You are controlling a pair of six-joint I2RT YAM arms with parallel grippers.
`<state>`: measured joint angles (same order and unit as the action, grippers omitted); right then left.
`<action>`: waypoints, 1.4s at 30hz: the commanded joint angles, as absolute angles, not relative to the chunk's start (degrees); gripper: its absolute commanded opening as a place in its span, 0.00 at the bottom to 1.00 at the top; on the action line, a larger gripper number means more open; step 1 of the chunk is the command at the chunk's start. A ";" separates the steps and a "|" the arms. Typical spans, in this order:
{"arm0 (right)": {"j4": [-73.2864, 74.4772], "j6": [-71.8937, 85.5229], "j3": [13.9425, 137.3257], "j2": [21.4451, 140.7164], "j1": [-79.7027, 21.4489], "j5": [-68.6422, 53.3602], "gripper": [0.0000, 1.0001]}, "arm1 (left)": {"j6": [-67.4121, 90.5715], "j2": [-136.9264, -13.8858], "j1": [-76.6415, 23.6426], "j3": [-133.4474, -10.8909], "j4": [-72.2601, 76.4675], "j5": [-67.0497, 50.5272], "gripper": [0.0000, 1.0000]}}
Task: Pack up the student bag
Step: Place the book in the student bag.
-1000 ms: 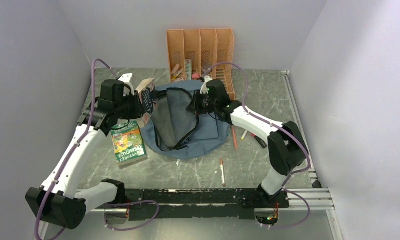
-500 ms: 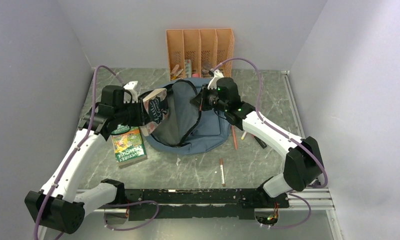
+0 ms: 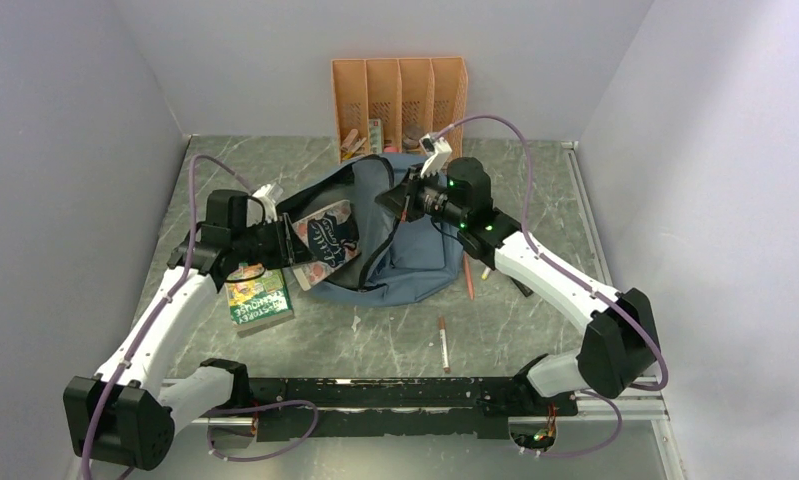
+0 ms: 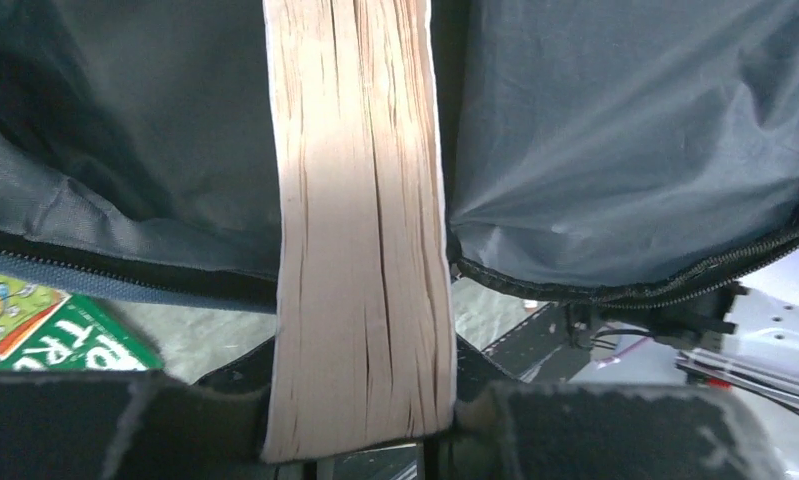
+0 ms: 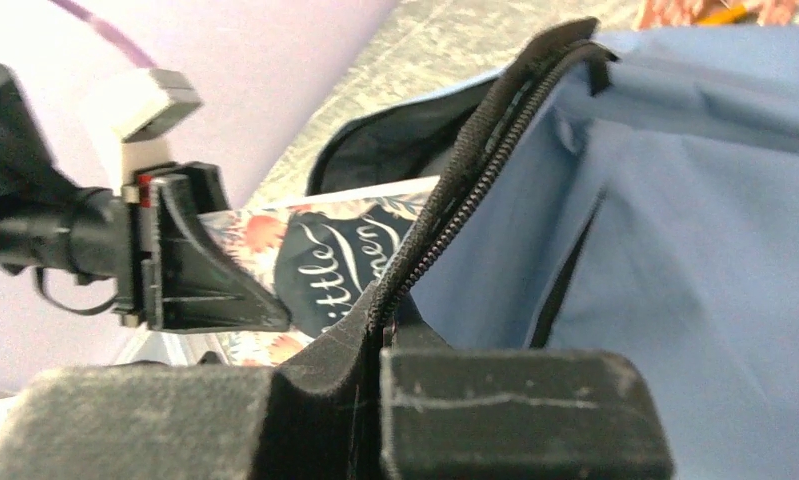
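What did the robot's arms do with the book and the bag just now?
The left gripper tipped the flowery book down and slid it into the student bag. The right gripper shut on the zip edge, then rose, holding it up. The green book, the pens and the orange file organizer stayed put.

1. Student bag point(image 3: 423, 260): one.
2. Books: two, a floral-cover book point(image 3: 323, 238) and a green book point(image 3: 259, 300).
3. File organizer point(image 3: 400, 90): one, orange, with four slots. The bits inside it are too small to count.
4. Loose writing tools on the worktop point(image 3: 545, 190): four plain to see, namely two pens point(image 3: 443, 343), a pencil point(image 3: 467, 279) and a dark marker point(image 3: 520, 289).
5. Pincers: two, the left pincer point(image 3: 293, 243) and the right pincer point(image 3: 400, 204).
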<state>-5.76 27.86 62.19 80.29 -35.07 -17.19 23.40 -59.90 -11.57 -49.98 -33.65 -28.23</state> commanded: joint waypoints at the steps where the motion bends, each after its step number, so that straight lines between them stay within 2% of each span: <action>1: -15.72 27.79 62.51 77.68 -34.66 -21.98 0.00 | 28.88 -58.75 -9.52 -48.20 -20.51 -40.09 0.05; 14: -17.32 24.86 66.63 80.56 -34.54 -31.70 0.00 | 29.99 -60.47 -8.44 -48.97 -14.32 -48.88 0.05; 21: -16.27 20.56 71.54 83.50 -34.54 -34.88 0.00 | 36.47 -60.23 -8.44 -42.05 -5.97 -52.28 0.05; 30: -19.27 19.93 74.99 85.54 -34.56 -36.84 0.00 | 36.09 -61.34 -8.44 -40.96 -6.96 -49.85 0.05; 36: -18.73 19.12 77.49 87.73 -34.64 -44.02 0.00 | 42.68 -64.15 -8.44 -39.51 5.69 -52.06 0.05; 42: -19.72 18.40 77.71 89.35 -34.64 -49.57 0.00 | 42.83 -69.06 -8.52 -43.88 10.54 -54.00 0.05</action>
<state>-13.23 19.22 74.85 88.82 -34.79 -43.77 41.45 -67.57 -8.82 -39.51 0.32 -49.25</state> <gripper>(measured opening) 0.015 0.305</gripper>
